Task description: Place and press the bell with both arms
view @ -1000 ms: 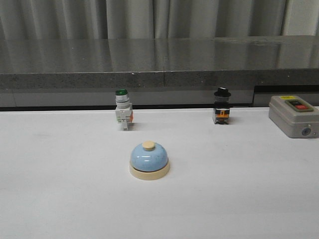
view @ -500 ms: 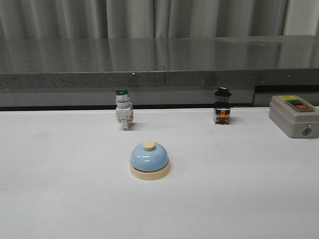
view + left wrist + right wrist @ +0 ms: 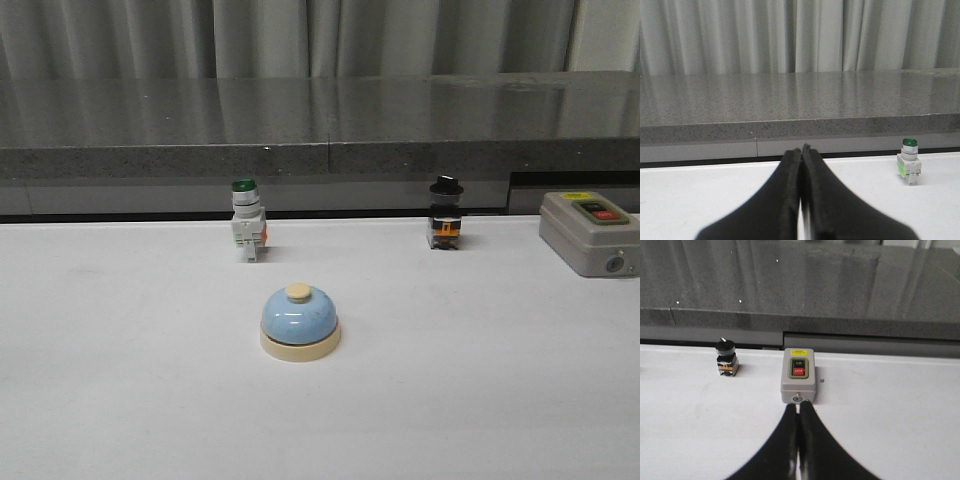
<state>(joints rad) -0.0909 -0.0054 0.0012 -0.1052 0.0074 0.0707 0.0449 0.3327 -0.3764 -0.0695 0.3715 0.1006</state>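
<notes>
The bell (image 3: 300, 322), a light-blue dome with a cream base ring and cream button, stands on the white table (image 3: 120, 400) near the middle in the front view. It shows in neither wrist view. Neither arm shows in the front view. My left gripper (image 3: 801, 149) is shut and empty, high over the table, facing the back ledge. My right gripper (image 3: 799, 406) is shut and empty, its tips high over the table, well short of the grey box.
A green-capped white push-button switch (image 3: 247, 222) stands behind the bell, also in the left wrist view (image 3: 909, 162). A black-knobbed switch (image 3: 445, 215) (image 3: 726, 358) stands back right. A grey box with red and black buttons (image 3: 590, 232) (image 3: 798, 375) sits far right. A dark stone ledge (image 3: 320, 130) bounds the back.
</notes>
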